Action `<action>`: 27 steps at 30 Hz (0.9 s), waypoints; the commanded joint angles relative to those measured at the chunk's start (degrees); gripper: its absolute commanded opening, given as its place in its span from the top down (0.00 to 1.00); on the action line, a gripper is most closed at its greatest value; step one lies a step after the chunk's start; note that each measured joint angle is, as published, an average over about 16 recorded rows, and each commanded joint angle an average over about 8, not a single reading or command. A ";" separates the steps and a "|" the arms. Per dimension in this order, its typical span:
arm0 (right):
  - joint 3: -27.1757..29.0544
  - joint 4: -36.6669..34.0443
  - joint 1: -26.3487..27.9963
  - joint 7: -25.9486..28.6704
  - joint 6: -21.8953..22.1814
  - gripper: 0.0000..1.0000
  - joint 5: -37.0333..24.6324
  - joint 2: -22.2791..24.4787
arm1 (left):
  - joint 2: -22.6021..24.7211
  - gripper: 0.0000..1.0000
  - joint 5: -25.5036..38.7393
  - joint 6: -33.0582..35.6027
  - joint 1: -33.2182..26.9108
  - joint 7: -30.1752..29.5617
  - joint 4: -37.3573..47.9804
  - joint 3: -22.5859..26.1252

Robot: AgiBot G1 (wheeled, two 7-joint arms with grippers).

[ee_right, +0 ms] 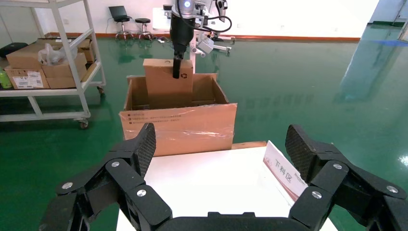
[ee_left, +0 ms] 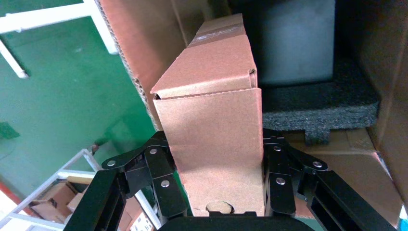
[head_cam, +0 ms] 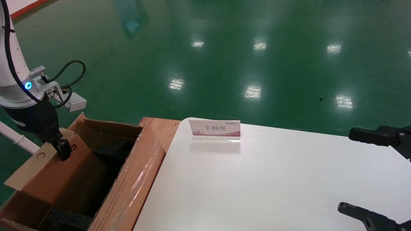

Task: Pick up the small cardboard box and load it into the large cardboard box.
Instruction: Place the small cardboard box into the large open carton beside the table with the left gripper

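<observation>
Left gripper (ee_left: 216, 190): fingers (ee_left: 161, 180) clamped on the small box (ee_left: 211, 139), over the carton.
Small box: tilted, lower part inside the carton (head_cam: 128, 186).
Right gripper (ee_right: 221, 149): fingers apart, above the desk (head_cam: 273, 179).

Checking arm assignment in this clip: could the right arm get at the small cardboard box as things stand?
Probably not. The small cardboard box is clamped in the left end effector and partly down inside the large cardboard box, while the right end effector hangs open over the white table's opposite side.
</observation>
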 commanded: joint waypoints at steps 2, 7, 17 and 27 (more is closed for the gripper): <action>-0.01 0.00 0.00 -0.01 0.00 0.00 0.01 0.00 | 0.69 1.00 -0.17 0.01 1.55 1.37 2.74 -0.08; -0.03 0.00 0.01 -0.01 0.01 0.00 0.02 0.01 | 1.64 1.00 -0.53 -0.05 3.80 3.11 6.22 -0.27; -0.06 0.00 0.01 -0.03 0.03 0.00 0.04 0.02 | 3.31 1.00 -1.02 -0.97 7.07 5.92 11.56 -0.72; -0.09 0.00 0.02 -0.05 0.04 0.00 0.06 0.04 | 4.30 1.00 -1.70 -1.54 9.84 7.51 16.05 -1.16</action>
